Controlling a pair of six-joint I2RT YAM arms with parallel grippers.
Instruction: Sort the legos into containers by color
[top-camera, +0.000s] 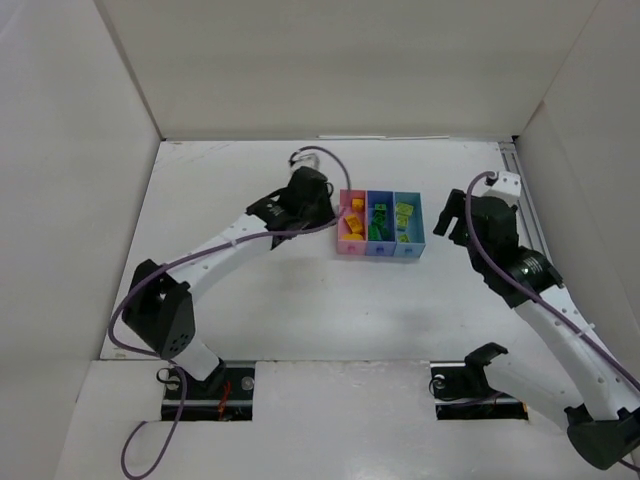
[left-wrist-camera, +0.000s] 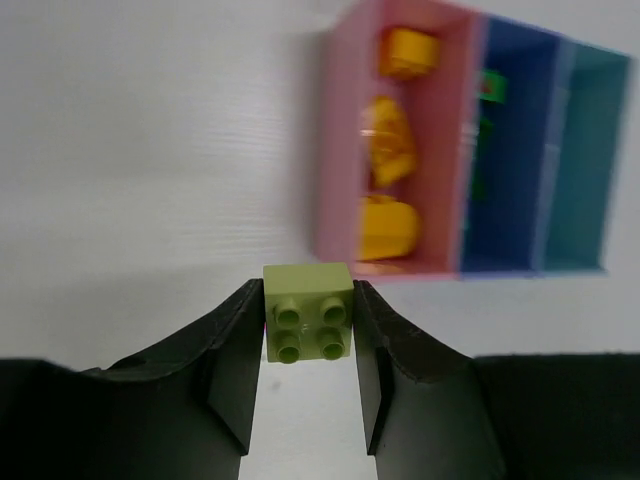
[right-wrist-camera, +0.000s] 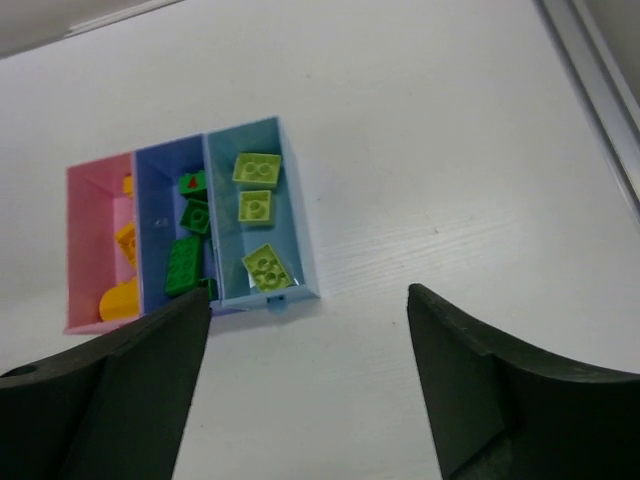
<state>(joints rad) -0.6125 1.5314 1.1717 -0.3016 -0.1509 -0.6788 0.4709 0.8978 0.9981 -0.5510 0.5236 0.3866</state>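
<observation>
In the left wrist view my left gripper (left-wrist-camera: 308, 296) is shut on a pale lime lego (left-wrist-camera: 307, 322), studs facing the camera, a little short of the pink container (left-wrist-camera: 335, 150), which holds orange legos (left-wrist-camera: 388, 225). From above, the left gripper (top-camera: 322, 210) sits just left of the pink bin (top-camera: 352, 249); the medium blue bin (top-camera: 380, 251) and the light blue bin (top-camera: 408, 251) follow to the right. Green legos (right-wrist-camera: 184, 265) lie in the medium blue bin and lime legos (right-wrist-camera: 265, 267) in the light blue bin (right-wrist-camera: 297, 230). My right gripper (right-wrist-camera: 308, 300) is open and holds nothing, right of the bins (top-camera: 450, 215).
White walls enclose the table on the left, back and right. A metal rail (top-camera: 520, 190) runs along the right edge behind the right arm. Both arm bases (top-camera: 210, 385) sit at the near edge.
</observation>
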